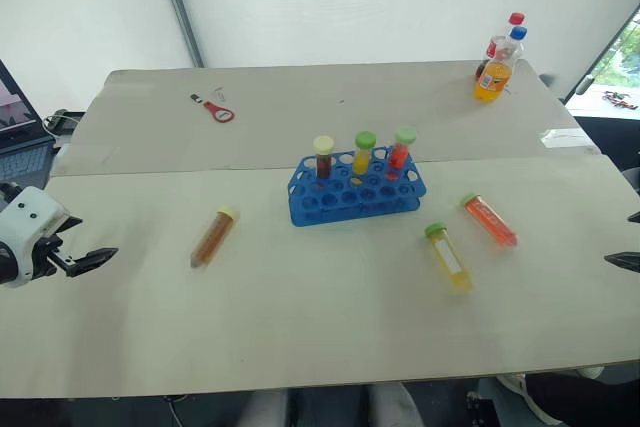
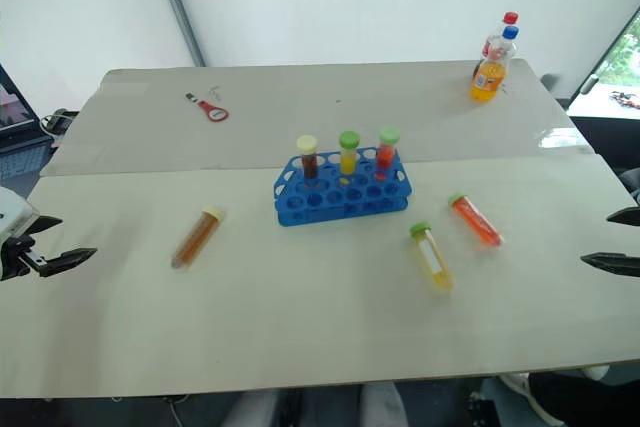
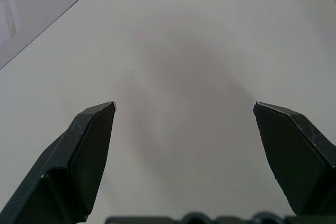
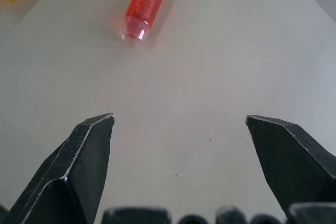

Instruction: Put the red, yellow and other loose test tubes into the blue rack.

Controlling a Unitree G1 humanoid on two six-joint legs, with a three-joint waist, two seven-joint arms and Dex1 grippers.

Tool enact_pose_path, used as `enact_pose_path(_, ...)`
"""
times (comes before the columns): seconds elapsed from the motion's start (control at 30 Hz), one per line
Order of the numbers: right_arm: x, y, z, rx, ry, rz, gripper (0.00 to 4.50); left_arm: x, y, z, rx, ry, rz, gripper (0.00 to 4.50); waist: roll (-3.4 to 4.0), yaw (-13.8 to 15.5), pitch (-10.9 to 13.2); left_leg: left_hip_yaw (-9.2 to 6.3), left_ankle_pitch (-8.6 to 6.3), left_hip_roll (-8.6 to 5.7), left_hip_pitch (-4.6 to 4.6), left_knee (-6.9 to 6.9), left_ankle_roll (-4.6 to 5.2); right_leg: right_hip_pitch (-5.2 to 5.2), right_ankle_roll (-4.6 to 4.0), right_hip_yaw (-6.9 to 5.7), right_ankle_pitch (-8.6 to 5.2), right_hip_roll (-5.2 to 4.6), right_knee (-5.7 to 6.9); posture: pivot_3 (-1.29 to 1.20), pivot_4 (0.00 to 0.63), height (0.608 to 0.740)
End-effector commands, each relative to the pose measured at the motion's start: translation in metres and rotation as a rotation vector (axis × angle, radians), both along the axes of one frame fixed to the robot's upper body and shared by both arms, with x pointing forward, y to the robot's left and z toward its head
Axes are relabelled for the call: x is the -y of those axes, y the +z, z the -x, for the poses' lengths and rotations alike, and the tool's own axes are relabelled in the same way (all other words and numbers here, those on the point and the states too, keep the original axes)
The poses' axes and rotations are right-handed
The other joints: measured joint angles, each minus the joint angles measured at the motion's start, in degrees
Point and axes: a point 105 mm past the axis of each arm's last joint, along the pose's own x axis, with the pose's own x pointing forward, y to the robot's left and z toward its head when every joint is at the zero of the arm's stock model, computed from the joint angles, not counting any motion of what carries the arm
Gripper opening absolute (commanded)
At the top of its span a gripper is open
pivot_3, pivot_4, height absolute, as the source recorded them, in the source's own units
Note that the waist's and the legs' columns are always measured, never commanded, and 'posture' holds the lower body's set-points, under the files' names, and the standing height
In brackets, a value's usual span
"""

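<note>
The blue rack (image 1: 357, 187) stands mid-table with three capped tubes upright in its back row. Right of it lie the red tube (image 1: 489, 219) and yellow tube (image 1: 447, 256), caps toward the rack, long axes slanting away to the near right. The brown tube (image 1: 214, 236) lies left, cap farthest. Both the left gripper (image 3: 184, 109) and right gripper (image 4: 179, 121) gape empty at the table's edges.

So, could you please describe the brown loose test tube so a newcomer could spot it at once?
Start at the blue rack in the middle of the table. On the robot's left of it, one tube lies alone on its side: the brown test tube. Its cap is pale yellow, whereas the two loose tubes on the rack's other side have green caps.
</note>
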Motion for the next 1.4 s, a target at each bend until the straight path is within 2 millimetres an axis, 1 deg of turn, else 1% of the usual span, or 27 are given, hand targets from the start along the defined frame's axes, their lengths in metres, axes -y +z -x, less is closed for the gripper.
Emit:
enact_pose_path(0.03,0.0,0.01,0.0,0.029,0.012,0.011,4.46,0.002,0.015,0.001,0.028,-0.026,-0.015,4.48,0.0,0.0,0.0,0.0,0.0,0.0,0.0,0.0,0.0,0.0,0.0,0.0,0.0,0.0,0.0,0.0,0.15,0.74)
enact_pose_path(0.23,-0.004,0.012,-0.003,0.036,0.015,0.015,4.46,0.005,0.022,-0.001,0.074,-0.038,0.039,4.48,0.0,0.0,0.0,0.0,0.0,0.0,0.0,0.02,0.0,0.0,0.0,0.0,0.0,0.0,0.01,0.0,0.15,0.74)
enact_pose_path(0.33,-0.004,0.012,-0.004,0.042,0.011,0.015,4.46,0.008,0.024,-0.001,0.089,-0.063,0.028,4.48,0.01,0.0,-0.01,0.01,0.0,0.0,0.01,0.02,0.0,0.0,0.0,0.0,0.0,0.0,0.02,0.0,0.15,0.74)
enact_pose_path(0.37,-0.005,0.013,-0.005,0.046,0.011,0.014,4.46,0.011,0.026,-0.002,0.099,-0.064,0.051,4.48,0.01,0.0,-0.01,0.01,0.0,0.0,0.01,0.02,0.0,0.0,0.0,0.0,0.0,0.0,0.02,0.0,0.15,0.74)
enact_pose_path(0.4,-0.005,0.014,-0.006,0.051,0.012,0.014,4.46,0.019,0.028,-0.003,0.1,-0.092,0.064,4.48,0.01,0.0,-0.01,0.01,0.0,0.0,0.0,0.02,0.0,0.0,0.0,0.0,0.0,0.0,0.02,0.0,0.15,0.74)
enact_pose_path(0.43,-0.006,0.015,-0.007,0.058,0.016,0.013,4.46,0.033,0.033,-0.006,0.11,-0.14,0.086,4.48,0.01,0.0,0.0,0.01,0.0,0.0,0.0,0.02,0.0,0.0,0.0,0.0,0.0,0.0,0.02,0.0,0.15,0.74)
enact_pose_path(0.47,-0.008,0.018,-0.008,0.066,0.02,0.009,4.46,0.053,0.04,-0.01,0.136,-0.205,0.113,4.48,0.01,0.0,0.0,0.01,0.0,0.0,-0.01,0.05,0.0,0.0,0.0,0.0,0.01,0.0,0.02,0.0,0.15,0.74)
enact_pose_path(0.53,-0.015,0.023,-0.011,0.075,0.039,0.0,4.46,0.095,0.048,-0.012,0.138,-0.359,0.14,4.48,0.01,0.41,0.0,-0.01,0.0,0.0,-0.06,0.17,0.0,0.02,0.05,0.0,0.07,-0.01,0.02,0.0,0.15,0.74)
enact_pose_path(0.63,-0.031,0.028,-0.016,0.084,0.074,-0.022,4.46,0.151,0.054,-0.003,0.116,-0.561,0.188,4.48,0.01,0.42,-0.01,-0.02,0.02,-0.01,-0.12,0.26,-0.02,0.04,0.11,0.02,0.21,-0.02,0.0,0.0,0.15,0.74)
enact_pose_path(0.7,-0.043,0.028,-0.022,0.084,0.084,-0.028,4.46,0.183,0.056,0.005,0.098,-0.681,0.216,4.48,0.01,0.3,-0.01,-0.01,0.01,-0.01,-0.12,0.26,-0.02,0.04,0.12,0.05,0.22,-0.01,0.0,0.0,0.15,0.74)
enact_pose_path(0.8,-0.06,0.02,-0.03,0.037,0.055,-0.018,4.46,0.217,0.059,0.014,0.094,-0.821,0.245,4.48,0.04,-0.13,-0.02,0.0,0.02,0.01,-0.14,0.25,-0.02,-0.02,0.12,0.05,0.22,0.04,0.03,0.0,0.15,0.74)
enact_pose_path(0.9,-0.075,0.011,-0.041,0.005,0.022,-0.036,4.46,0.24,0.062,0.019,0.095,-0.913,0.273,4.48,0.04,-0.31,-0.03,0.01,0.02,0.02,-0.15,0.25,-0.01,-0.05,0.1,0.05,0.23,0.08,0.04,0.0,0.15,0.74)
enact_pose_path(0.97,-0.084,0.003,-0.05,-0.023,-0.005,-0.044,4.46,0.251,0.064,0.021,0.095,-0.963,0.285,4.48,0.04,-0.27,-0.02,0.02,0.02,0.02,-0.11,0.3,-0.01,0.02,0.09,0.06,0.24,0.09,0.02,0.0,0.15,0.74)
enact_pose_path(1.07,-0.092,-0.006,-0.068,-0.068,-0.071,-0.068,4.46,0.263,0.063,0.024,0.088,-1.031,0.284,4.48,0.04,-0.28,-0.02,0.03,0.03,-0.03,-0.14,0.4,-0.02,0.02,0.09,0.06,0.24,0.08,0.02,0.0,0.15,0.74)
enact_pose_path(1.13,-0.094,-0.011,-0.079,-0.1,-0.118,-0.06,4.46,0.27,0.063,0.026,0.089,-1.069,0.283,4.48,0.04,-0.17,-0.02,0.02,0.04,-0.06,-0.18,0.42,-0.01,-0.01,0.1,0.06,0.25,0.08,0.01,0.0,0.15,0.74)
enact_pose_path(1.27,-0.101,-0.02,-0.104,-0.149,-0.178,-0.051,4.46,0.278,0.063,0.026,0.1,-1.112,0.275,4.48,0.04,0.0,-0.02,0.01,0.04,-0.1,-0.23,0.42,-0.01,-0.08,0.09,0.05,0.25,0.08,0.0,0.0,0.15,0.74)
enact_pose_path(1.4,-0.105,-0.028,-0.121,-0.19,-0.205,-0.028,4.46,0.282,0.06,0.027,0.105,-1.126,0.273,4.48,0.04,0.03,-0.02,0.0,0.04,-0.14,-0.26,0.42,-0.01,-0.11,0.09,0.03,0.25,0.08,-0.03,0.0,0.15,0.74)
